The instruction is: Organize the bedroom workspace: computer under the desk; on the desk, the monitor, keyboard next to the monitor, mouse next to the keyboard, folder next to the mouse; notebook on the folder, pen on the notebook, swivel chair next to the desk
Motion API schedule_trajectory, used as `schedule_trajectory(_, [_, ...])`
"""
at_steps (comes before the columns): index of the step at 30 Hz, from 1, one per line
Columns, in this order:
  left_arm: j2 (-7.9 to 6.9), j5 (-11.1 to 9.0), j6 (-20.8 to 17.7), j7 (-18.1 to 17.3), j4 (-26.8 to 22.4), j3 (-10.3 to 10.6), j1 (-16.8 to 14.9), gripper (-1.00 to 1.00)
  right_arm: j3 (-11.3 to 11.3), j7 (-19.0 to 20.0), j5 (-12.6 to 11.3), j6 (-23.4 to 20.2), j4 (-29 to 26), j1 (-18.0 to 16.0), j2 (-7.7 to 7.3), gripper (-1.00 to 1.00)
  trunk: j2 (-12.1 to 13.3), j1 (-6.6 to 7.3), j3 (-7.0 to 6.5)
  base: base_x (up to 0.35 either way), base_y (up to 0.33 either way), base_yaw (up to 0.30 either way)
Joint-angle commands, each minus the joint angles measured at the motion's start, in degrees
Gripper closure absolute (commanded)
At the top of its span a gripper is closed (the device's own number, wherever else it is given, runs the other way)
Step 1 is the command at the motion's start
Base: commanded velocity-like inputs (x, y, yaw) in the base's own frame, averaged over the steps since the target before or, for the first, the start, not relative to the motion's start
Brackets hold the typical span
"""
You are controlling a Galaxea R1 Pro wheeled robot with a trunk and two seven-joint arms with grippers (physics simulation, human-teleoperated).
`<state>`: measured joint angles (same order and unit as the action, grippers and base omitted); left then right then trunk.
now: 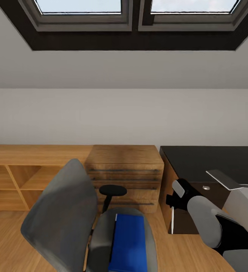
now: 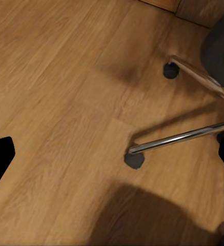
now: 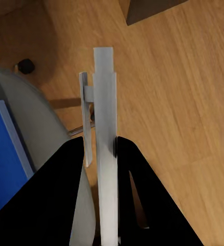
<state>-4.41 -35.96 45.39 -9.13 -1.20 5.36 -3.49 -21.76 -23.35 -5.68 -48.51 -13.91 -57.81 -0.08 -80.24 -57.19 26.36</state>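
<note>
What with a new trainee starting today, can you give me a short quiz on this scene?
1. True or false: the folder lies on the seat of the swivel chair.
2. What does the right gripper hold? A) the pen B) a notebook C) a keyboard
3. Fill in: the left gripper hangs over the wooden floor with its jaws ___.

Key: 1 true; 2 A; 3 open.
</note>
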Motion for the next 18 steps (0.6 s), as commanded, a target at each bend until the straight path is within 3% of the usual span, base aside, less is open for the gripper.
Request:
schedule_trajectory(1, [-0.08,-0.6,0.1,-0.3,0.0,0.5,0.0,-1.0,0.0,-0.5,-0.6,-0.1,-0.1,0.0,0.0,1.0,0.0,0.0,0.06,-0.004,-0.01,0.0])
schedule_trajectory(18, [-0.34,-0.6,0.5,-0.4,0.1,0.4,1.9,-1.0,0.0,-0.5,-0.6,-0.1,-0.1,0.0,0.0,1.0,0.0,0.0,0.06,-0.001,-0.002,0.0])
